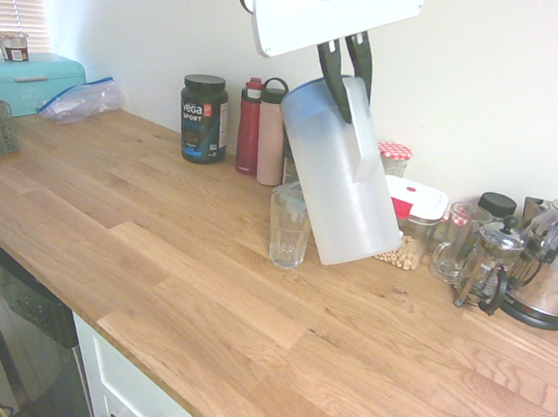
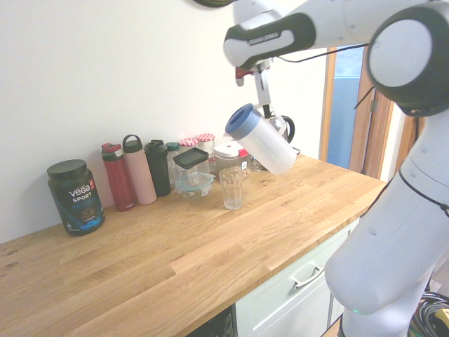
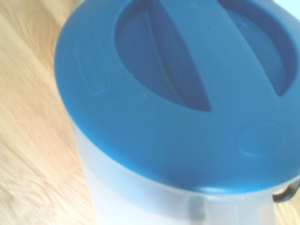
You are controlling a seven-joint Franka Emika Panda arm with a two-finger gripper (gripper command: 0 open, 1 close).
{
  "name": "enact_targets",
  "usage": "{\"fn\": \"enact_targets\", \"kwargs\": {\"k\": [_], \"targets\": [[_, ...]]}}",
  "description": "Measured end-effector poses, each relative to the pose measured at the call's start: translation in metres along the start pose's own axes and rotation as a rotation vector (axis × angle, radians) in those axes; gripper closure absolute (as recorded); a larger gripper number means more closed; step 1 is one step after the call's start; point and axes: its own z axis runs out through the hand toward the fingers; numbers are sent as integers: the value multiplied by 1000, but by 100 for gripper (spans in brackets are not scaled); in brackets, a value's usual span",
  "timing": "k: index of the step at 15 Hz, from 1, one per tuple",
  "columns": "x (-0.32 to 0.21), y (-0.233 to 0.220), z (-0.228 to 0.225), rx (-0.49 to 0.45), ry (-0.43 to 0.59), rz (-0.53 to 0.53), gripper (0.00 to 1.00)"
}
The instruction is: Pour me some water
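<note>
First exterior view. The gripper [image 1: 346, 67] hangs from above, its dark fingers clenched on the handle of a translucent white pitcher [image 1: 337, 179]. The pitcher is held clear of the wooden table [image 1: 205, 290] and tilted, its lidded top toward the picture's left and its base toward the right. A clear drinking glass [image 1: 289, 228] stands upright on the table just beside the pitcher's lower left side, partly overlapped by it. Along the wall stand a black tub labelled "Vega Sport" [image 1: 204, 118], a dark red bottle [image 1: 250, 127] and a pink bottle [image 1: 271, 134]. To the right are a lidded container with a red tab [image 1: 417, 202], a glass mug [image 1: 455, 242], a French press [image 1: 492, 266] and a steel kettle [image 1: 557, 259]. At far left lie a teal bread box [image 1: 26, 80] and a clear plastic bag [image 1: 80, 99].

Second exterior view. The white arm reaches in from the right; the gripper [image 2: 262, 90] holds the pitcher [image 2: 265, 143] by its handle, well above the table [image 2: 210, 246]. The blue lid [image 2: 240, 121] points to the upper left, above and just right of the glass [image 2: 231, 187]. The glass stands near the table's middle, in front of a row of bottles and jars.

Wrist view. The blue lid [image 3: 178, 89] fills most of the picture, the pitcher's translucent wall [image 3: 140, 201] below it, blurred table wood [image 3: 33, 140] beside it.
</note>
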Motion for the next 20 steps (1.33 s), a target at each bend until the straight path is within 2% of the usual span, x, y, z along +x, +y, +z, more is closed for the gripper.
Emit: {"fn": "enact_targets", "kwargs": {"k": [3,7,12,16,20], "targets": [[-64,31,-2,102,61,145,100],[-119,-6,26,202,39,360,100],[-183,-56,21,261,56,633,100],[-181,-157,-4,272,135,827,100],[-171,-273,-28,239,318,939,100]]}}
